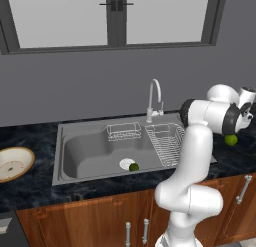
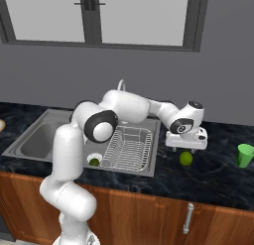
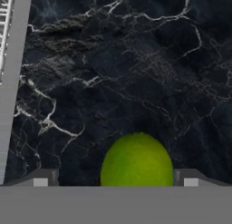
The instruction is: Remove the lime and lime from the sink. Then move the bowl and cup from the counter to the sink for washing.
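Hovering over the brighter lime [image 3: 137, 159] on the counter [image 3: 136, 60], wide-open fingers [image 3: 45, 177] seemingly grip nothing.

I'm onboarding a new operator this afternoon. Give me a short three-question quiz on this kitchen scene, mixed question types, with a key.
1. True or false: the brighter lime lies on the counter, to the right of the sink.
2. Multiple choice: where is the darker lime? A) in the dish rack B) in the sink by the white drain C) inside the bowl
3. Fill in: the gripper stands over the brighter lime with its jaws ____.

Key: 1 true; 2 B; 3 open
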